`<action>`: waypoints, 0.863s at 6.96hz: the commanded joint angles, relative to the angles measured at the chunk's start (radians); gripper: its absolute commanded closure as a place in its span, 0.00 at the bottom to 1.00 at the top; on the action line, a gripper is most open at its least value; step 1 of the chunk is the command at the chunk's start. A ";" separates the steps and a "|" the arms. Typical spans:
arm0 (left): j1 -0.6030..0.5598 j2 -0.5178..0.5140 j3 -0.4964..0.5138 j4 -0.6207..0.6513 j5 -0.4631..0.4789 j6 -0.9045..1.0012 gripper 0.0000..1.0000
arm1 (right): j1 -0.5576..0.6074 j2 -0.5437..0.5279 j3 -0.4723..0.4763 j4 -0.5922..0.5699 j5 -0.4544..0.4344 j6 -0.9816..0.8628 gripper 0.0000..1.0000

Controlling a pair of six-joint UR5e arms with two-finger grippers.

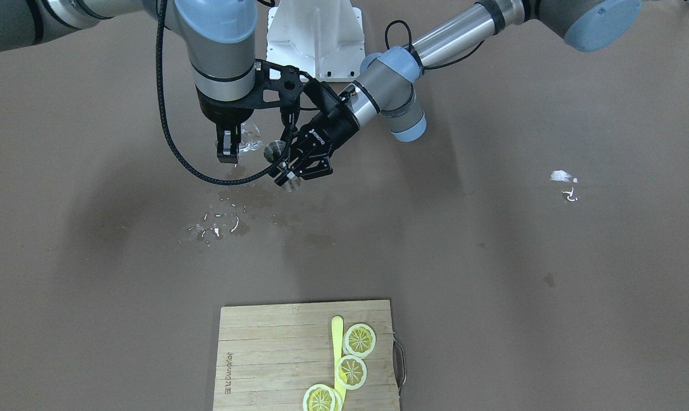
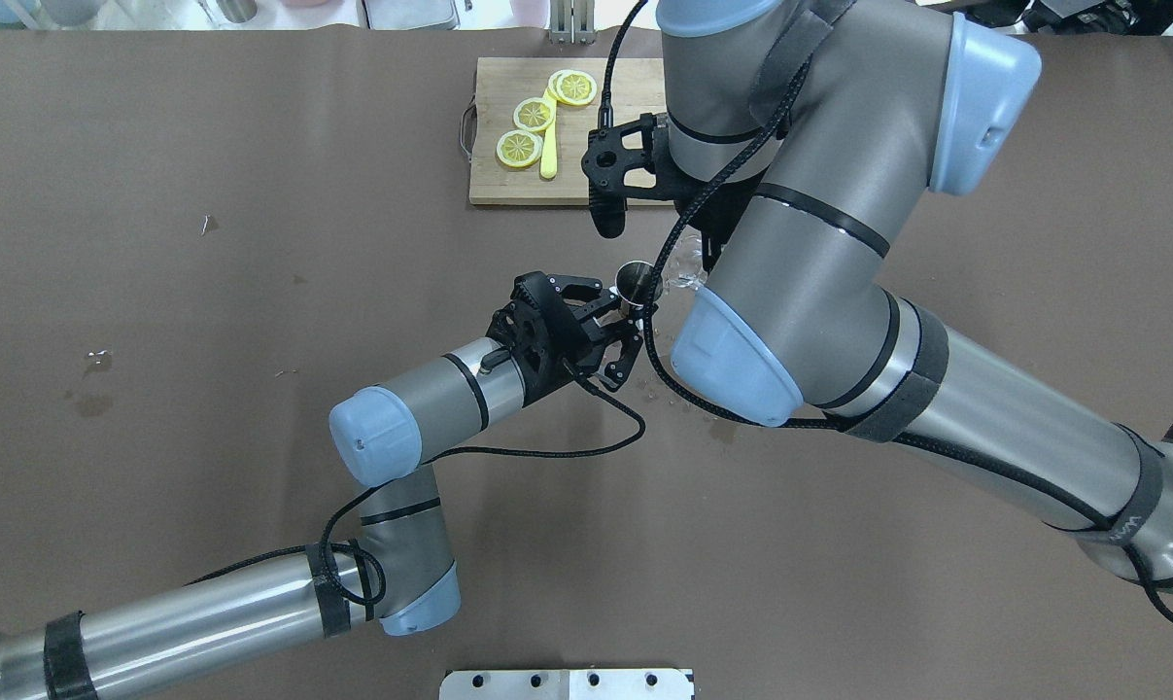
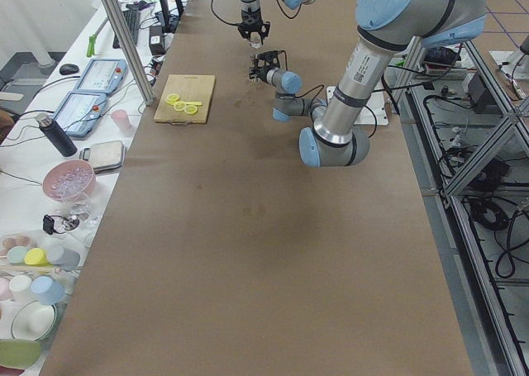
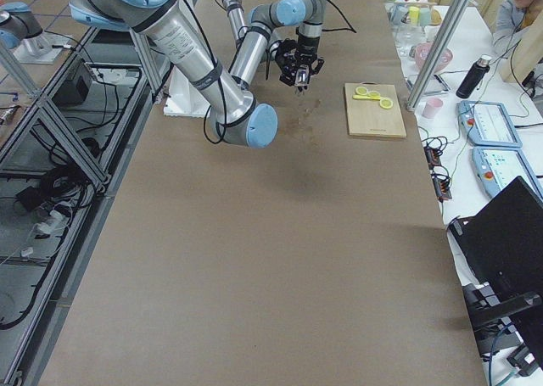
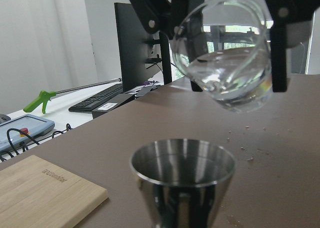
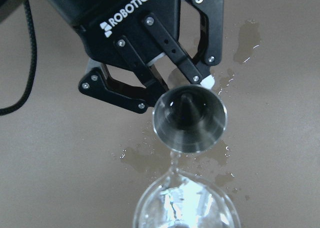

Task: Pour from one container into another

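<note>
My left gripper (image 1: pixel 288 171) is shut on the waist of the steel jigger (image 1: pixel 275 151) and holds it above the table, mouth up. Its dark round mouth shows in the left wrist view (image 5: pixel 182 163) and in the right wrist view (image 6: pixel 190 119). My right gripper (image 1: pixel 233 147) is shut on the clear glass cup (image 1: pixel 252 137), which tilts toward the jigger. The cup (image 5: pixel 225 62) has water in it and hangs just above and beyond the jigger's rim, one black finger (image 5: pixel 279 47) beside it. From overhead, the cup (image 2: pixel 680 274) sits right beside the jigger (image 2: pixel 633 280).
Spilled water and droplets (image 1: pixel 224 220) wet the brown table under the grippers. A wooden cutting board (image 1: pixel 264 354) with lemon slices (image 1: pixel 358 339) and a yellow knife (image 1: pixel 337 342) lies across the table. Small puddles of water lie off to one side.
</note>
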 commanded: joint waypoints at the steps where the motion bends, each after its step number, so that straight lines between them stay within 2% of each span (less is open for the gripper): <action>1: 0.000 0.000 0.000 0.000 0.000 0.000 1.00 | -0.005 0.026 -0.022 -0.021 -0.008 0.000 1.00; 6: 0.000 0.000 0.000 0.000 0.000 0.000 1.00 | -0.011 0.054 -0.068 -0.021 -0.016 0.000 1.00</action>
